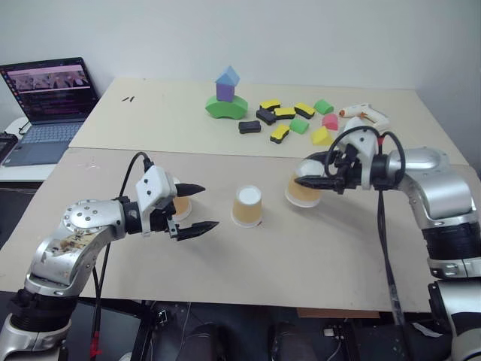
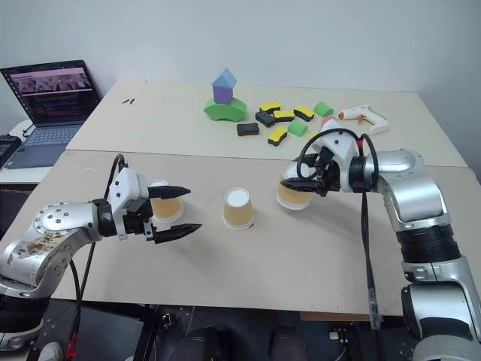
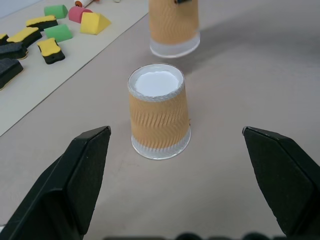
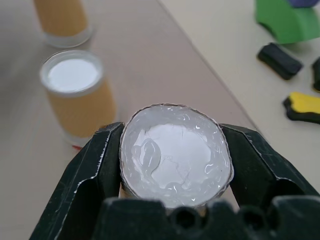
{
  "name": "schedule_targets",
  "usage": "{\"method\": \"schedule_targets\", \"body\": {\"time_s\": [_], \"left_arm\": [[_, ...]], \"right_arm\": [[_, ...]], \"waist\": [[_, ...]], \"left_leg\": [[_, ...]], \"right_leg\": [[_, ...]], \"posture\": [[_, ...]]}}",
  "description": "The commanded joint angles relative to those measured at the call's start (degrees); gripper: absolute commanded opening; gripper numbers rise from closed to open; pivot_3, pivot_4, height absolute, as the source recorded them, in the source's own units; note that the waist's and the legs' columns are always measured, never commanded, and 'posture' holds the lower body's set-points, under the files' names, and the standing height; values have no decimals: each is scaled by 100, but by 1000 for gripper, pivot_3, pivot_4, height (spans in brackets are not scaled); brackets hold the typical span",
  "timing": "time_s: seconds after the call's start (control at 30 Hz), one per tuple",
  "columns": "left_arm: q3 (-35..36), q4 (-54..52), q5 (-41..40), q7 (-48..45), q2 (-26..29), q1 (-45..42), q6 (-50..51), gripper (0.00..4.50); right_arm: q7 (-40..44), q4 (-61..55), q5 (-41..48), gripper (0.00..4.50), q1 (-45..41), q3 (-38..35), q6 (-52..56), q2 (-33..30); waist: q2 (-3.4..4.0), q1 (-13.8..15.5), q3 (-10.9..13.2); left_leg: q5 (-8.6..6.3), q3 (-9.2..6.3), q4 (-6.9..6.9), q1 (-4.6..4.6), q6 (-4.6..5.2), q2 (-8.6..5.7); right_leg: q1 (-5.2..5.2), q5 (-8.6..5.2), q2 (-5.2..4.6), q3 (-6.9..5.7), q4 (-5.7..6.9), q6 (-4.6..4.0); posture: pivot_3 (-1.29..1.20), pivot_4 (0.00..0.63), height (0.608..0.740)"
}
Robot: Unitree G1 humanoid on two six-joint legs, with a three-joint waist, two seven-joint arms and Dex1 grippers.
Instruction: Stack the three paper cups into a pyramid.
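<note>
Three tan-orange paper cups stand upside down in a row on the near table. The left cup (image 1: 181, 206) sits just behind my open left gripper (image 1: 209, 206), whose fingers point at the middle cup (image 3: 160, 112), which stands free a short way ahead. My right gripper (image 1: 312, 181) is shut on the right cup (image 1: 302, 192), its black fingers (image 4: 95, 165) pinching the cup near its white base (image 4: 175, 155) and squeezing it slightly oval. That cup leans a little; I cannot tell if its rim touches the table.
On the far table stand a green, purple and blue block tower (image 1: 226, 96), several loose coloured foam blocks (image 1: 289, 120) and a glue gun (image 1: 364, 113). A laptop (image 1: 46, 101) sits at the far left. A seam (image 1: 225, 152) separates the two tables.
</note>
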Motion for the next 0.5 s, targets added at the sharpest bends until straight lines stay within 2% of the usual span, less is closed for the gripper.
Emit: {"method": "schedule_targets", "body": {"time_s": [0.03,0.17,0.5], "left_arm": [[46,-224,-20,-11,27,-58,-59,4500],[65,-244,-25,7,36,-55,-41,4500],[135,-243,-25,49,46,-41,-41,4500]], "right_arm": [[443,32,0,2697,39,114,-313,-18],[950,-55,185,2697,163,179,-382,13],[660,85,-95,2697,-10,261,-565,511]], "waist": [[0,12,0],[0,23,0],[0,2,0]], "left_leg": [[0,-2,0,-3,1,0],[-2,-5,1,-9,4,-1],[-2,-5,4,-6,3,0]], "right_leg": [[0,0,0,-3,3,0],[0,0,-2,-9,5,0],[0,0,-2,-7,6,0]], "posture": [[0,150,740],[0,150,740],[0,150,740]]}}
